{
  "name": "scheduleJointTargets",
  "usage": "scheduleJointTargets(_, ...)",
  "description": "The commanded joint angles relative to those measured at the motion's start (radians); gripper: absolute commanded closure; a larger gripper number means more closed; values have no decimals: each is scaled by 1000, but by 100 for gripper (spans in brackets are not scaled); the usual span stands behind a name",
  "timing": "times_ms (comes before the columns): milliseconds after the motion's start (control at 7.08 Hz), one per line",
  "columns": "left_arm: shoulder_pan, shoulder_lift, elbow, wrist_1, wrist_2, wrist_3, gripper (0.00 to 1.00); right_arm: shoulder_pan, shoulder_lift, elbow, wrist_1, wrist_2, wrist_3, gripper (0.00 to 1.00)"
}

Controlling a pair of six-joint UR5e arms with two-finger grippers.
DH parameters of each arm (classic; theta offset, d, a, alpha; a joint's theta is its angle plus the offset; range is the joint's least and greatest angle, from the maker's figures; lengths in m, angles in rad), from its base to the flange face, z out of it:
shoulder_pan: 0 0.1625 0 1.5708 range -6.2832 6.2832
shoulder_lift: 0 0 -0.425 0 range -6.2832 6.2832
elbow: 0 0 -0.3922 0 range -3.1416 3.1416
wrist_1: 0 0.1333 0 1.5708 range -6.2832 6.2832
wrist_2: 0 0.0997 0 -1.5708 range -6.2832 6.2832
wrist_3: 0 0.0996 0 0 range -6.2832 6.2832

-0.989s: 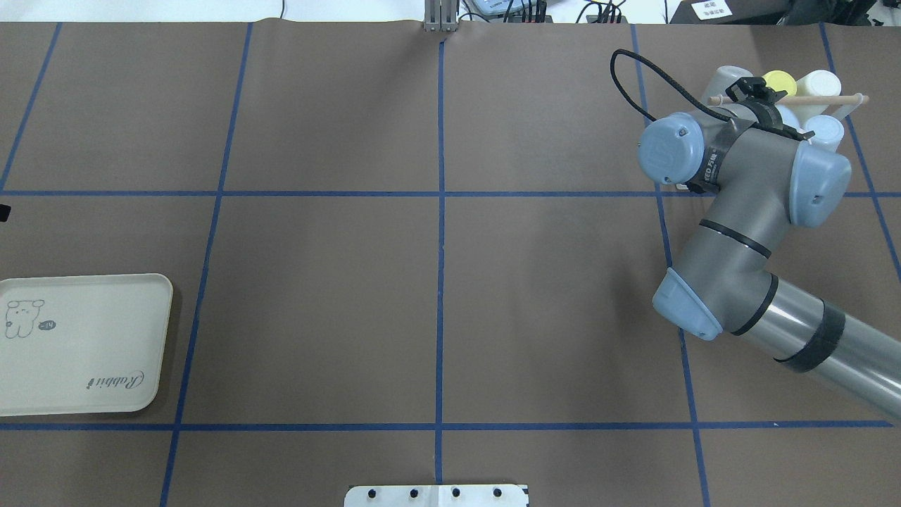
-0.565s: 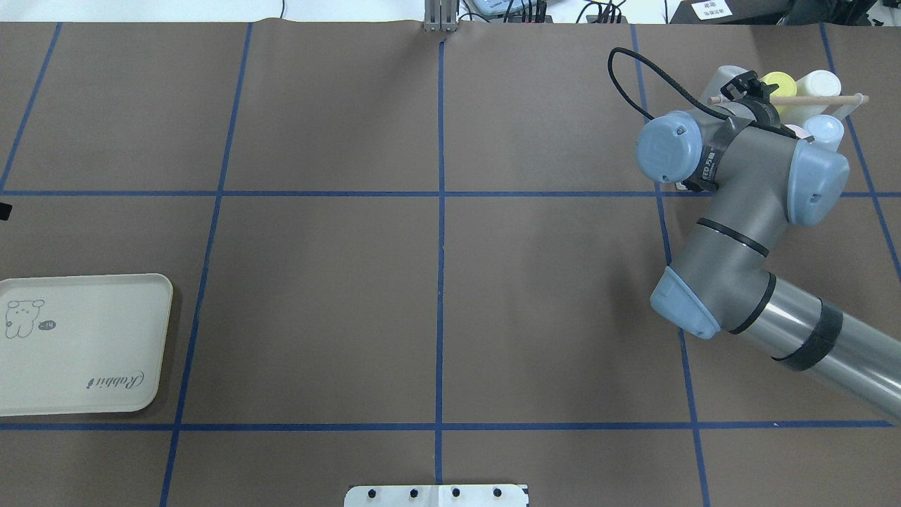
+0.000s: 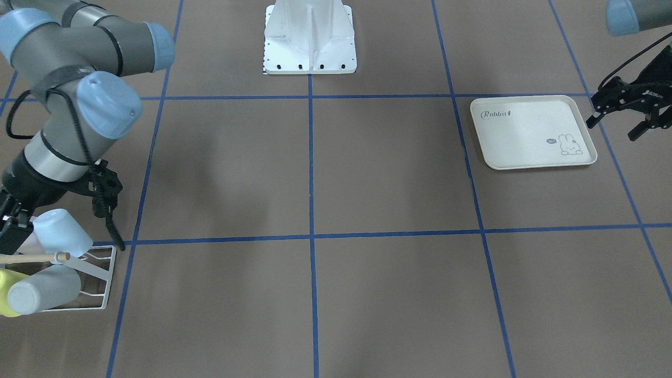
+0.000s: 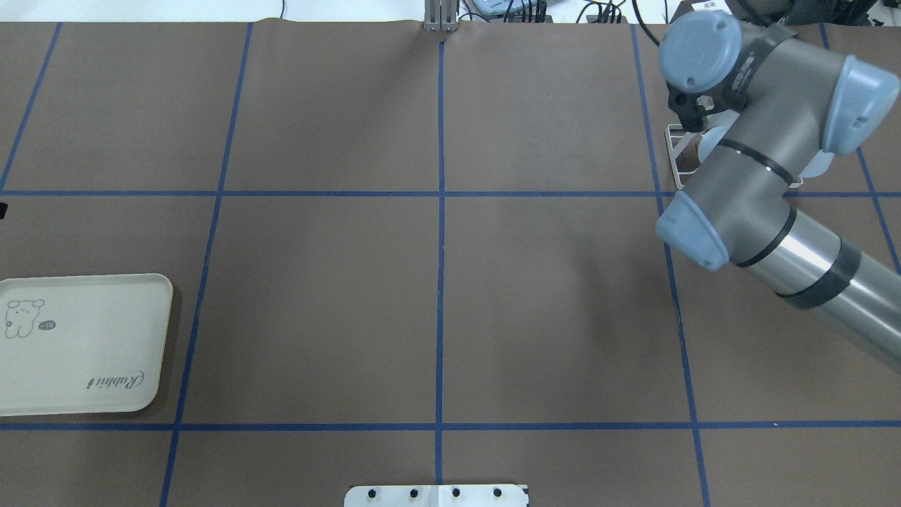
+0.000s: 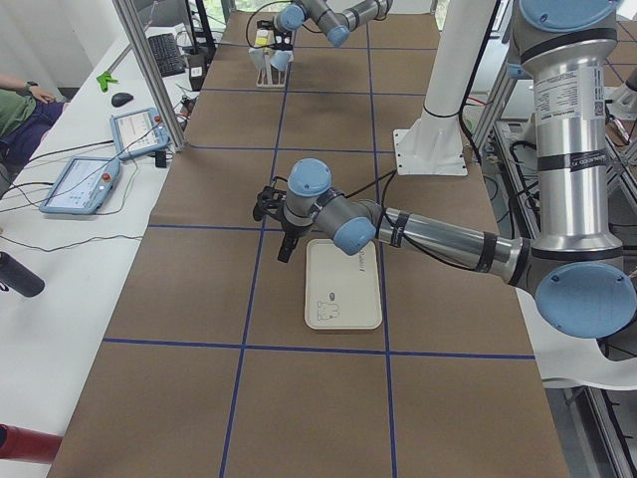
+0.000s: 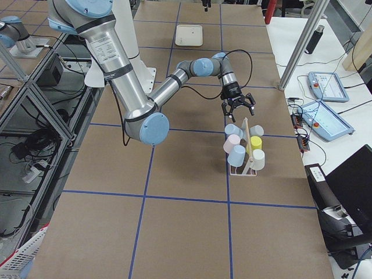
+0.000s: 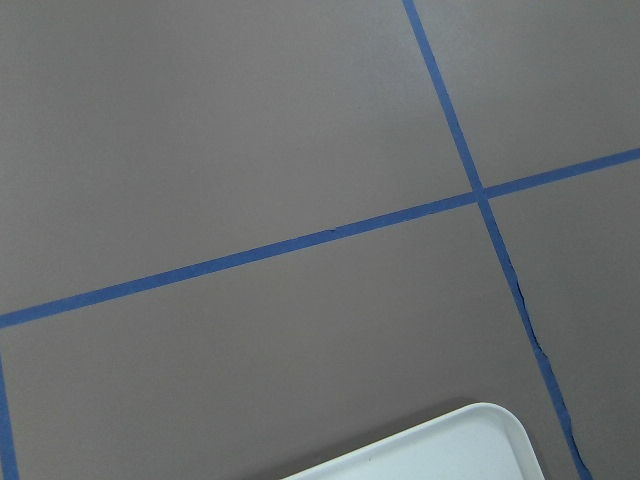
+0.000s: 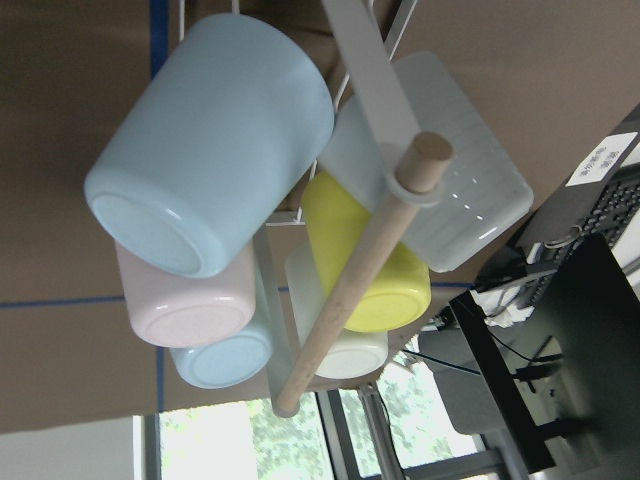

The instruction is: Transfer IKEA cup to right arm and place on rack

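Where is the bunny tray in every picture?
Front-facing: rabbit-print tray upper right.
Overhead: lower left edge.
Exterior left: centre.
Exterior right: top middle.
Left wrist: corner at bottom.
Right wrist: not in it.
Landmark: blue tape crossing by its corner.

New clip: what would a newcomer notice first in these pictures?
The cluster of pastel cups hanging on the rack at the far right corner of the table, with the right gripper close by. Next, the cream rabbit-print tray across the table, the left gripper hovering beside it.

Pale-blue cup point(image 8: 210, 140), pink cup point(image 8: 190, 305), yellow cup point(image 8: 340, 220) — white rack point(image 8: 368, 65)
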Motion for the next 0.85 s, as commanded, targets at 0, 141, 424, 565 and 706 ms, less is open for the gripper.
scheduleJointTargets(0,-81,-1,-4,108,1,136,0,207,9,11,0,381,36,1)
scheduleJointTargets(141,-130,-3,-2,205,2,269,0,280,-8,8,0,526,118,1)
scheduleJointTargets(424,-242,-11,9,358,8,515,0,405,-71,8,-2,689,246,2)
scheduleJointTargets(565,-291,-12,10,444,8,594,0,496,-126,7,0,773,295,1)
scheduleJointTargets(706,-334,-12,10,486,10,613,0,564,-181,8,0,823,352,2)
